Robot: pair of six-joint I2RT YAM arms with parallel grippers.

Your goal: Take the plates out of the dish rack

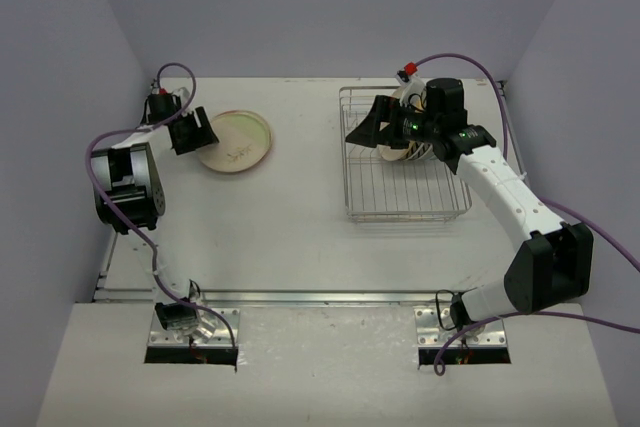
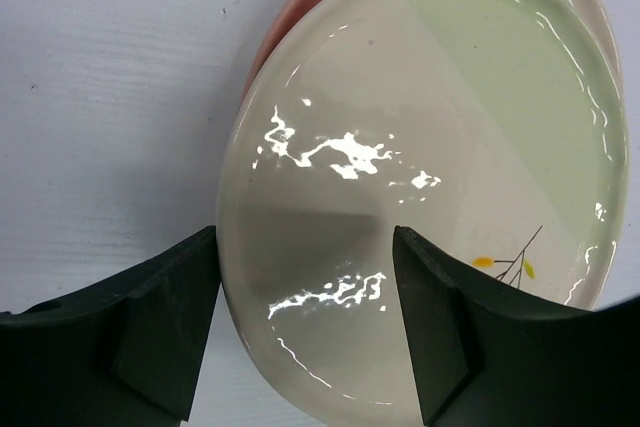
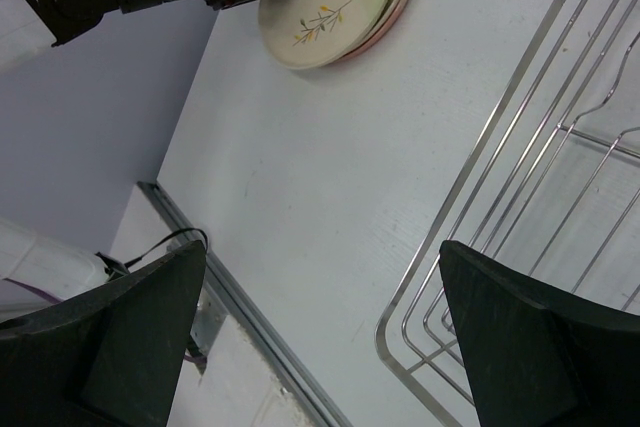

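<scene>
A stack of plates [image 1: 237,140] lies flat on the table at the left; the top one [image 2: 420,147] is cream with a small yellow twig mark, and a pink rim [image 2: 300,7] shows beneath it. My left gripper [image 1: 190,132] [image 2: 305,317] hangs open over the stack's left edge, one finger above the plate and the other above the table. The dish rack [image 1: 400,197] [image 3: 480,277] stands at the right, with upright plates [image 1: 395,154] mostly hidden behind my right arm. My right gripper [image 1: 365,122] [image 3: 325,337] is wide open and holds nothing, above the rack's left edge.
A metal rail [image 1: 300,297] [image 3: 230,297] runs along the table's near edge. Purple cables [image 1: 110,137] loop round both arms. Lilac walls close in the table on the left, back and right.
</scene>
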